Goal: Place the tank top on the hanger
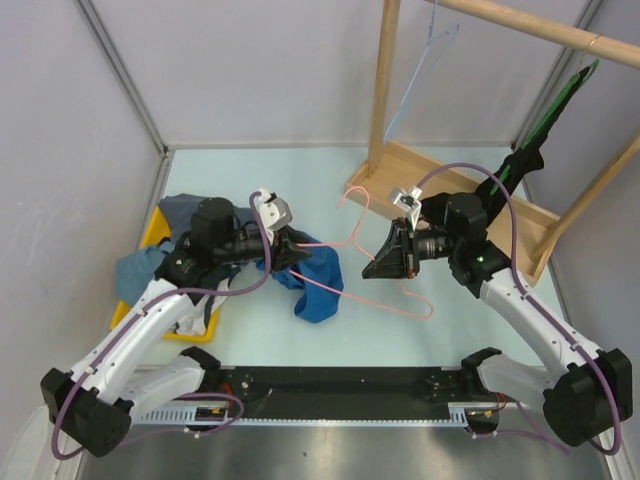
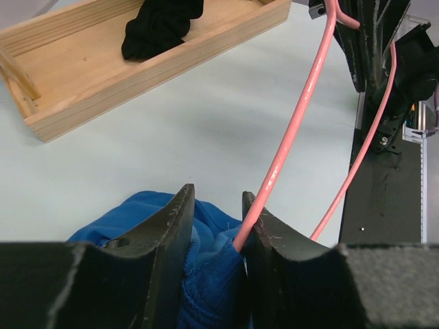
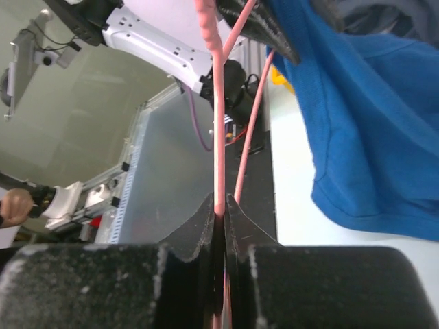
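The royal-blue tank top (image 1: 318,288) hangs in a bunch from my left gripper (image 1: 297,250) down to the table. In the left wrist view the left gripper (image 2: 217,195) is shut on a fold of the tank top (image 2: 137,216). The pink wire hanger (image 2: 302,103) runs into that fold beside one finger. My right gripper (image 1: 385,262) holds the hanger (image 1: 418,303) above the table, facing the left gripper. In the right wrist view the right gripper (image 3: 219,199) is shut on the hanger wire (image 3: 218,137), with the tank top (image 3: 363,137) just beyond.
A wooden rack with a base tray (image 1: 450,190) stands at the back right. It carries a light blue hanger (image 1: 420,80) and a green hanger with black cloth (image 1: 525,160). A yellow bin (image 1: 152,235) with other garments sits at the left.
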`<state>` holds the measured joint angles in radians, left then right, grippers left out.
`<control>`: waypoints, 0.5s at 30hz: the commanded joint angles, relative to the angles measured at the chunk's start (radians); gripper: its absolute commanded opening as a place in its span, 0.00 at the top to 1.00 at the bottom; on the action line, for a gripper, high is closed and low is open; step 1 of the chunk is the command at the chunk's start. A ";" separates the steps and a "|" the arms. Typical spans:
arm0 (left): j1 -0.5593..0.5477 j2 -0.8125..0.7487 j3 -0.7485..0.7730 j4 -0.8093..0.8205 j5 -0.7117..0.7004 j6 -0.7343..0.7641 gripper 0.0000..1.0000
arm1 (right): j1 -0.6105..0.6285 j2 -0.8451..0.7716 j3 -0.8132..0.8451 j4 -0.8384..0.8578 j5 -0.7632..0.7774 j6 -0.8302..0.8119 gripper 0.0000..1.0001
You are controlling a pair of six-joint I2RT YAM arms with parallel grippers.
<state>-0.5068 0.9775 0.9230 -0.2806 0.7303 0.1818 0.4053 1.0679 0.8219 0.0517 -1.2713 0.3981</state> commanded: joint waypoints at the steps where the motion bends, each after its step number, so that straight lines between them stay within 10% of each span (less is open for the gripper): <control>1: -0.013 -0.072 -0.033 -0.029 0.110 -0.004 1.00 | -0.062 -0.011 0.069 0.024 0.087 -0.096 0.84; 5: -0.013 -0.106 -0.056 -0.031 0.119 -0.002 1.00 | -0.092 -0.025 0.083 -0.044 0.159 -0.156 0.74; 10: -0.013 -0.118 -0.072 -0.022 0.121 -0.010 1.00 | -0.112 -0.057 0.094 -0.099 0.234 -0.197 0.34; 15: -0.015 -0.108 -0.078 -0.023 -0.103 -0.030 1.00 | -0.114 -0.121 0.118 -0.187 0.360 -0.242 0.18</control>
<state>-0.5133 0.8845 0.8463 -0.3027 0.7094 0.1627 0.3035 1.0084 0.8761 -0.0769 -1.0676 0.2234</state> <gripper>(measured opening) 0.379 0.798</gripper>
